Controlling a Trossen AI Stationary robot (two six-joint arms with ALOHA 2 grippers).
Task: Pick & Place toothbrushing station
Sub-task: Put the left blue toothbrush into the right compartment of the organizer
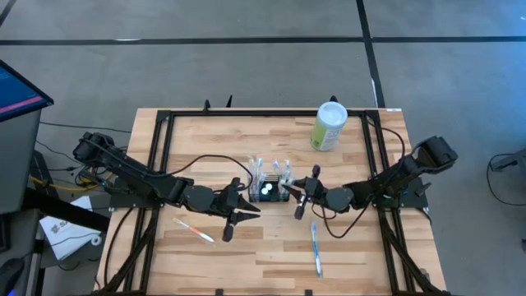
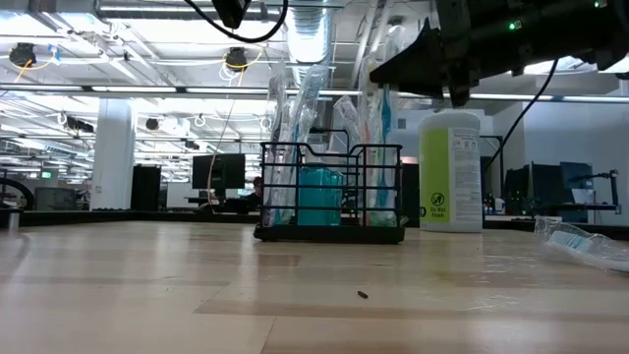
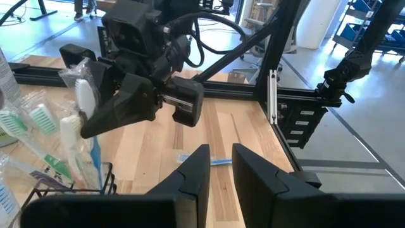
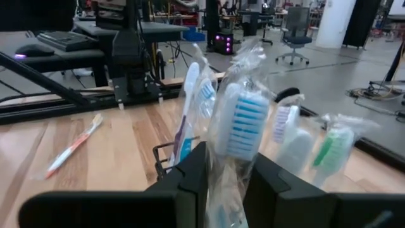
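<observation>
Toothbrushing station [image 1: 270, 190]: desk centre, upright, at 9 o'clock of my right hand [image 4: 229, 174], whose fingers clamp a wrapped toothbrush [image 4: 242, 123] standing in it. My left hand [image 3: 220, 164]: fingers apart, station at its 2 o'clock.

The small black wire-mesh caddy [image 1: 270, 191] stood mid-desk [image 1: 345, 255] between both arms, wrapped toothbrushes [image 2: 295, 108] upright inside (the pale-green cylindrical canister [image 1: 329, 126] lay behind, rightward); loose toothbrushes [image 1: 194, 230] lay nearer the front.

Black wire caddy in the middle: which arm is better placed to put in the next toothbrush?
Probably the right: the right gripper already has a wrapped toothbrush between its jaws, close to the caddy.
</observation>
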